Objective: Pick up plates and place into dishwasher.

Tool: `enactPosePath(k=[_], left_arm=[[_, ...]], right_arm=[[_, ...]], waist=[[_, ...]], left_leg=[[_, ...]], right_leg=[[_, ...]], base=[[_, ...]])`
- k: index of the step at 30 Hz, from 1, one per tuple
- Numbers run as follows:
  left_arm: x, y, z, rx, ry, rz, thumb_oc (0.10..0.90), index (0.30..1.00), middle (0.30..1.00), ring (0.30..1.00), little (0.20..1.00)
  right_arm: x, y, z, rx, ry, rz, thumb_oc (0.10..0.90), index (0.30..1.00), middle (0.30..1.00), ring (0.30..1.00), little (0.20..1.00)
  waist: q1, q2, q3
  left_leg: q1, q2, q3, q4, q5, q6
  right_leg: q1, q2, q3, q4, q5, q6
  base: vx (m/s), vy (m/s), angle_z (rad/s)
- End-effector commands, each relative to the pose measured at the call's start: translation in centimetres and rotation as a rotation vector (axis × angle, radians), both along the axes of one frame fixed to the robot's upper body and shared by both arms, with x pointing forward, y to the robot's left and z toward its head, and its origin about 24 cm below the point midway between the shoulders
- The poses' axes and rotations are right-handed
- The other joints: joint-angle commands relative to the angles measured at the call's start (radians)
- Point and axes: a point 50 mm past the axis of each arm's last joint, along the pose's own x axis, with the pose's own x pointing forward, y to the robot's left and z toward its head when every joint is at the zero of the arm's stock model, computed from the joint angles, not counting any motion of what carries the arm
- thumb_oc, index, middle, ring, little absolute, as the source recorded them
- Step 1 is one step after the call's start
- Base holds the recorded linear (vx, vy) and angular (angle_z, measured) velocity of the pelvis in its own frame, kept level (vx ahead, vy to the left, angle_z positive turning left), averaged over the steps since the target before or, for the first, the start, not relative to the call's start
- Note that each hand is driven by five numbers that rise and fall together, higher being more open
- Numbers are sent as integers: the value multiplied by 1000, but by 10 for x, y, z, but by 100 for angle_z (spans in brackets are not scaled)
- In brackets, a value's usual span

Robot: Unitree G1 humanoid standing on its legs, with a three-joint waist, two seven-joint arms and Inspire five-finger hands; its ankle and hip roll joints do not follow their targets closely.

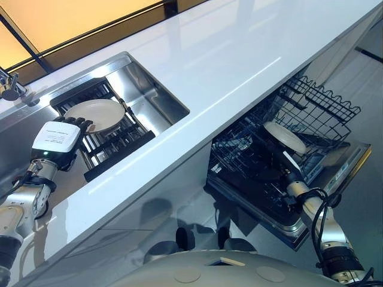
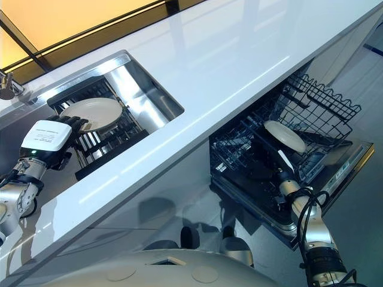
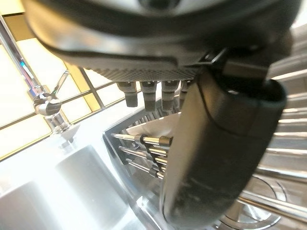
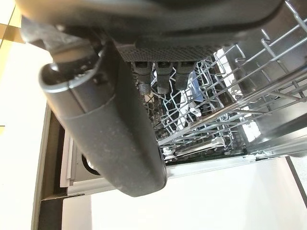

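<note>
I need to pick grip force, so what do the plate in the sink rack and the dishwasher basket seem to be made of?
The plate looks like glazed ceramic: cream, smooth, with a soft sheen, though melamine is possible. The dishwasher basket looks like dark coated metal wire: thin rods forming an open grid.

plate (image 1: 96, 113): cream | rack (image 1: 311, 101): black wire | counter (image 1: 239, 54): white

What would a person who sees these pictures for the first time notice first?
Probably the long white countertop that runs across the scene, with a steel sink set in it. A pale plate lies on a dark rack in the sink, and the left robot hand reaches its edge. Below the counter, the open dishwasher's wire rack holds another plate, with the right robot hand just beneath it.
</note>
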Motion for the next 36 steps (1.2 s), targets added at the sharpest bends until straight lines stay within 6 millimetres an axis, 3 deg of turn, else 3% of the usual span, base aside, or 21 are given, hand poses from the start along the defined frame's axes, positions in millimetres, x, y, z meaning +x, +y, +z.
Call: enactPosePath(k=[1,5,8,9,10,15,25,36], left_arm=[[31,8,61,-80,-426,35,800,900,900,900,900],[40,-7,65,-147,-514,-8,800,900,900,900,900],[45,-17,70,-186,-558,-30,745,853,853,853,845],[46,-19,72,-208,-575,-34,748,855,855,855,848],[47,-20,74,-231,-587,-37,800,900,900,900,900],[51,-23,79,-305,-582,-21,800,900,900,900,900],[45,-23,97,-290,-535,-21,800,900,900,900,900],[26,8,114,-191,-487,116,800,900,900,900,900]], right_arm=[[35,4,45,-45,-210,86,800,900,900,900,900],[35,11,40,-36,-201,90,800,900,900,900,900],[36,15,38,-33,-197,91,800,900,900,900,900],[36,16,37,-31,-197,93,800,900,900,900,900],[35,16,37,-29,-196,95,800,900,900,900,900],[34,19,35,-24,-189,95,800,900,900,900,900],[30,19,36,-15,-197,69,800,900,900,900,900],[28,14,39,-5,-213,24,800,900,900,900,900]], waist=[[-10,20,-14],[-13,17,-15],[-14,17,-15],[-16,16,-15],[-17,16,-16],[-22,16,-18],[-19,23,-17],[-2,28,-27]], left_leg=[[12,-45,-17,8,-123,20],[12,-46,-21,7,-123,21],[14,-46,-22,6,-125,21],[14,-46,-22,5,-125,21],[15,-45,-21,5,-126,22],[17,-44,-16,5,-128,23],[22,-44,-15,7,-130,23],[23,-46,-20,5,-130,21]], right_leg=[[-41,54,-44,130,-146,35],[-45,55,-41,137,-149,34],[-46,55,-39,141,-151,34],[-46,55,-38,141,-151,34],[-46,55,-37,141,-151,34],[-48,55,-31,144,-153,36],[-43,57,-28,143,-154,37],[-32,58,-33,126,-150,38]], base=[[0,0,0],[0,0,0],[0,0,0],[0,0,0],[0,0,0],[0,0,0],[-7,-6,-3],[0,0,0]])
